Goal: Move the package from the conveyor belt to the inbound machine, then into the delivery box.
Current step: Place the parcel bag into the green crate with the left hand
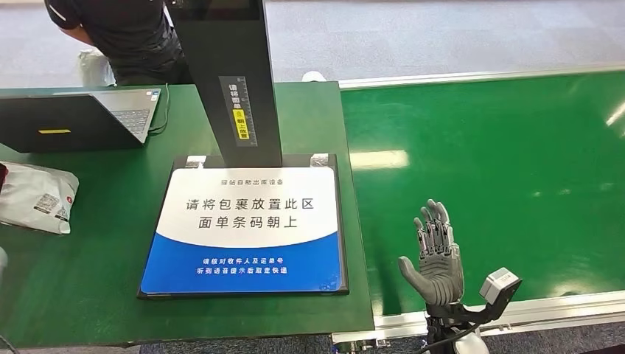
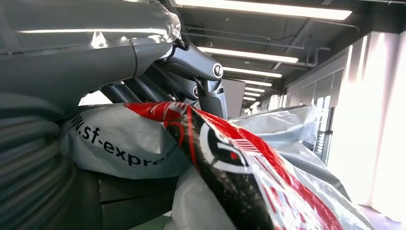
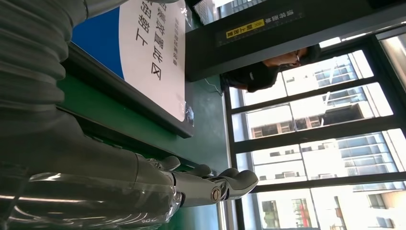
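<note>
Grey plastic courier package (image 2: 143, 143) with red and black print is pressing against the left hand (image 2: 191, 72), whose dark fingers are lying over its top edge in the left wrist view, apparently holding it, while in the head view the same grey bag (image 1: 33, 195) is showing at the left edge of the frame on the green table (image 1: 88, 287). Right hand (image 1: 436, 258) is hovering open and holding nothing, fingers straight, over the green conveyor belt (image 1: 501, 169) at lower right, just beside the blue-and-white inbound machine pad (image 1: 247, 232) in the centre.
</note>
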You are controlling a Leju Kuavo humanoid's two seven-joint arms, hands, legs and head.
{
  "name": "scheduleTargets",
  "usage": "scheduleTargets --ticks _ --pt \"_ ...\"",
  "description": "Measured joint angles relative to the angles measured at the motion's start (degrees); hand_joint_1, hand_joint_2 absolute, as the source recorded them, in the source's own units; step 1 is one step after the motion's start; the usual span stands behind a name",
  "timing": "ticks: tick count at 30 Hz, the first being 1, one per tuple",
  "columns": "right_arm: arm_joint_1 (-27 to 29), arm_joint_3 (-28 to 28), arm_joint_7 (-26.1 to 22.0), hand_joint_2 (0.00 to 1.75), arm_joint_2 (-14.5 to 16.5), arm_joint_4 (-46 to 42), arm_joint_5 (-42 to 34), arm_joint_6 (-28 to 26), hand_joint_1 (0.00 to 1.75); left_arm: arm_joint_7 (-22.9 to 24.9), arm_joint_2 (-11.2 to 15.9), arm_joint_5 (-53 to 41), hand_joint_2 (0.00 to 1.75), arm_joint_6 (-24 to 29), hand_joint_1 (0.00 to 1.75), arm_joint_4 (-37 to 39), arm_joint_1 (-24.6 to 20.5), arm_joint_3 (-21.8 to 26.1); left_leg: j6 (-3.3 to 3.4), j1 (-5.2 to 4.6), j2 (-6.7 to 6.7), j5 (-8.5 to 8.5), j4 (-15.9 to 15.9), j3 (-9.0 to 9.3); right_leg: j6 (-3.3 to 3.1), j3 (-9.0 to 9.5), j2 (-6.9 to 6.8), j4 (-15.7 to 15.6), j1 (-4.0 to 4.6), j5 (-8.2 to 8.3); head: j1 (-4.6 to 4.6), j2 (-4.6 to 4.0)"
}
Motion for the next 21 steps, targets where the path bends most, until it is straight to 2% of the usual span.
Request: scheduleTargets --ticks 3,7,21 --pt "-0.1 0.0 0.0 1.75 0.1 0.1 0.0 0.0 0.0 0.1 0.4 -0.1 1.75 0.0 1.75 0.8 -0.2 0.5 0.0 0.0 0.03 0.0 0.0 0.0 -0.01 -0.01 0.01 0.0 0.0 0.02 0.0 0.0" --pt "-0.3 0.0 0.0 1.75 0.2 0.2 0.1 0.0 0.0 0.8 0.6 -0.8 1.75 0.0 0.01 1.7 -0.6 0.7 0.0 0.0 0.03 0.0 0.0 0.01 -0.01 -0.01 0.01 0.0 0.01 0.02 -0.01 0.0" --pt "-0.2 0.0 0.0 1.75 0.3 0.2 0.2 0.1 0.0 0.5 0.6 -1.8 1.75 -0.1 0.0 3.4 -2.1 1.4 0.0 0.0 0.03 0.0 0.0 0.02 -0.02 0.0 0.01 0.0 0.01 0.02 -0.01 0.0"
